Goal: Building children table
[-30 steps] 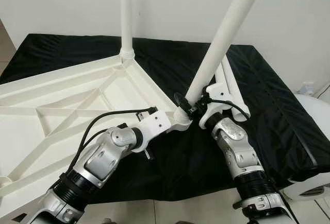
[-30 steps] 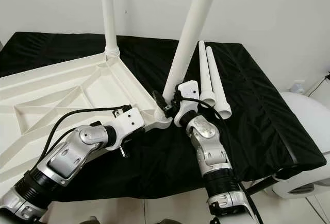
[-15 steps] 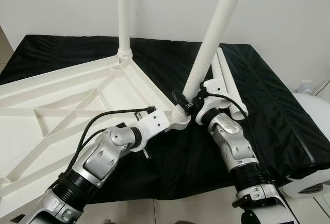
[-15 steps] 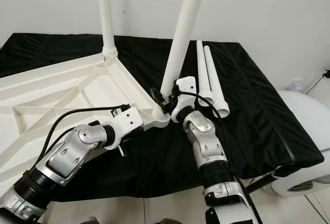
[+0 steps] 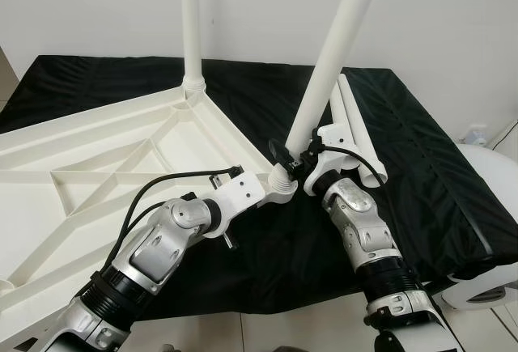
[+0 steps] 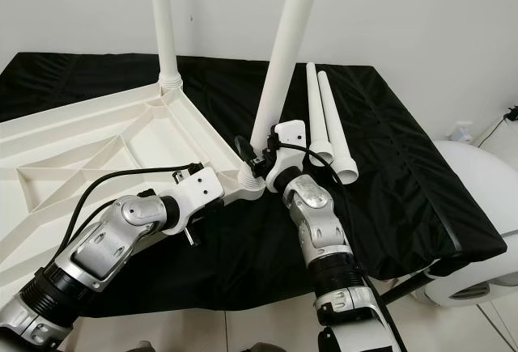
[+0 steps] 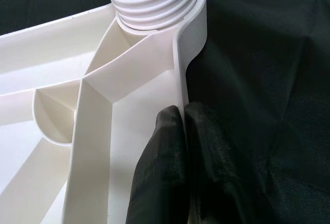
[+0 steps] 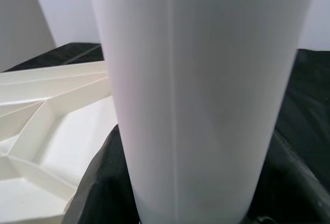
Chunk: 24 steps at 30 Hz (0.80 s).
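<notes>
Both upright legs point(image 5: 191, 24) point(image 5: 336, 40) are running off the top edge, their upper ends unseen. The tabletop point(image 5: 97, 174) is running off the left edge. By the near leg's socket, the right gripper point(image 5: 293, 160) fingers are lying mostly hidden behind the leg.

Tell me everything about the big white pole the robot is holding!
The pole is a long, smooth, round table leg that looks like white plastic. It gets wider toward the bottom and ends in ridged screw threads. It leans to the robot's right, and its top runs out of the picture. Its bottom sits in the corner socket of the upside-down white tabletop. The right claw grips it just above the socket, while the left claw pinches the tabletop's rim nearby.
</notes>
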Available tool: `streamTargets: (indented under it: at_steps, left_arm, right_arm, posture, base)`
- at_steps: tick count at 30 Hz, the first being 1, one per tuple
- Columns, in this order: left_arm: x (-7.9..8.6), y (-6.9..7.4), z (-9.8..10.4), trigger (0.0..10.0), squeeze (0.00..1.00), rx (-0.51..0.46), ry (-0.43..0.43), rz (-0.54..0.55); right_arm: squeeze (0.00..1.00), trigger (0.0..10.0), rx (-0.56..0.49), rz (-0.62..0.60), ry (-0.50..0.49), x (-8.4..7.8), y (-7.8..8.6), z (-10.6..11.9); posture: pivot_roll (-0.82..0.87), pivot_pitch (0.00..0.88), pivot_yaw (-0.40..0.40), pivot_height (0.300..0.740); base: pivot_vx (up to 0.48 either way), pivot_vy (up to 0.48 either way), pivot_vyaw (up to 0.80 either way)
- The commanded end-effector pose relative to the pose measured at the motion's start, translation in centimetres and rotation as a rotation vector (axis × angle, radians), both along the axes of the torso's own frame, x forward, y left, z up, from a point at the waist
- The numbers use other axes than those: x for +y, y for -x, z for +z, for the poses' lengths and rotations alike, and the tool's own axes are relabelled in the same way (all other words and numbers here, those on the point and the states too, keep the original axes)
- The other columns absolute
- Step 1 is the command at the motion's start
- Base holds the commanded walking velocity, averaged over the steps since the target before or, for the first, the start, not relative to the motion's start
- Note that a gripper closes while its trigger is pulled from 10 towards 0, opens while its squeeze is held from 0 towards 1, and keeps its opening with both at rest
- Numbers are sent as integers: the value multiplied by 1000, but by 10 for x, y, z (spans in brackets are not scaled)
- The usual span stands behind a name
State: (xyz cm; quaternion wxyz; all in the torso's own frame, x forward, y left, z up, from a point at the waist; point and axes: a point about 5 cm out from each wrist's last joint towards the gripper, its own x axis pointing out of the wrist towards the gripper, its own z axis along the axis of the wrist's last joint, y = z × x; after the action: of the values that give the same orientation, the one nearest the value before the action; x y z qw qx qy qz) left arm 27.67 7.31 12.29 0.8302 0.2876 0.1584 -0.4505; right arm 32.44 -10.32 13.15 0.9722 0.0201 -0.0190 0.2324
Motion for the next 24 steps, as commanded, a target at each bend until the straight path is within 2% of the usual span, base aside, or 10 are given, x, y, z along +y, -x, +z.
streamTargets:
  at_steps: [1, 2, 3, 11, 17, 24]
  left_arm:
    - [1, -1, 9, 10000, 0, -47, -4, 6]
    - [1, -1, 9, 10000, 0, -47, -4, 6]
    - [-1, -1, 10, 10000, 0, -48, 2, 3]
    - [-2, -1, 12, 10000, 0, -51, 6, 4]
    - [-2, -1, 12, 10000, 0, -51, 7, 5]
    - [-2, 0, 15, 10000, 0, -54, 8, 4]
  right_arm:
    - [0, 10000, 231, -90, 48, -12, 14, -52]
    - [0, 10000, 231, -90, 48, -12, 14, -52]
    - [0, 10000, 204, -150, 36, -9, 11, -48]
    - [0, 10000, 175, -243, 19, 1, 9, -44]
    - [0, 10000, 161, -259, 21, 5, 8, -41]
    - [0, 10000, 124, -362, 41, 15, -1, -34]
  posture:
    - [67, 20, -67, 740]
    - [67, 20, -67, 740]
    - [67, 20, -67, 740]
    - [75, 25, -71, 740]
    - [79, 26, -71, 740]
    - [86, 30, -74, 740]
  base:
    - [0, 0, 0]
    - [0, 0, 0]
    - [0, 0, 0]
    - [0, 0, 0]
    - [0, 0, 0]
    - [0, 0, 0]
